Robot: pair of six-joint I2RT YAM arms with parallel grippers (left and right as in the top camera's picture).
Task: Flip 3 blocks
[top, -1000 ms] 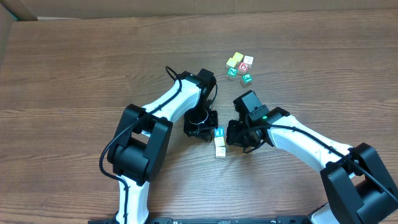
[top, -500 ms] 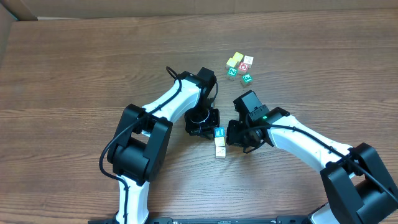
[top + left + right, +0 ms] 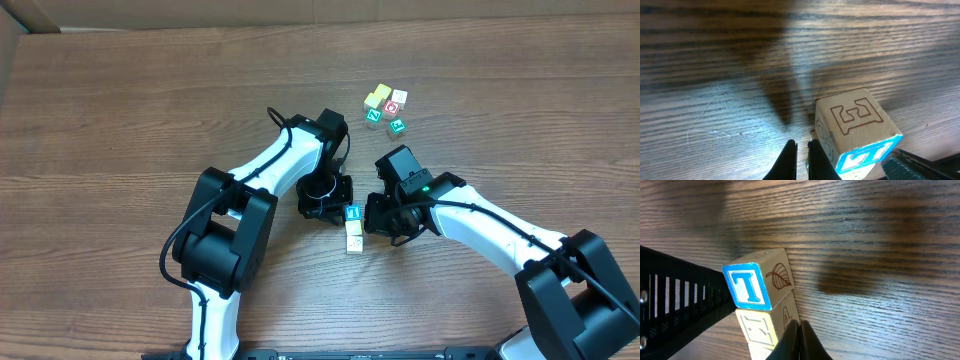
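Three letter blocks (image 3: 353, 228) sit touching in a short row at the middle of the wooden worktop (image 3: 120, 90): a blue-faced block (image 3: 352, 212) at the far end, a pale yellow block (image 3: 354, 229) next, a cream block (image 3: 354, 245) nearest. The left claw (image 3: 338, 212) sits on one side of the row and the right claw (image 3: 372, 222) on the other. Each has its fingers pressed together, pinching nothing, tips just beside the blocks. Up close, the blue face carries a T, other faces a leaf and an outlined E. A cluster of other cubes (image 3: 385, 108) lies well apart, further back
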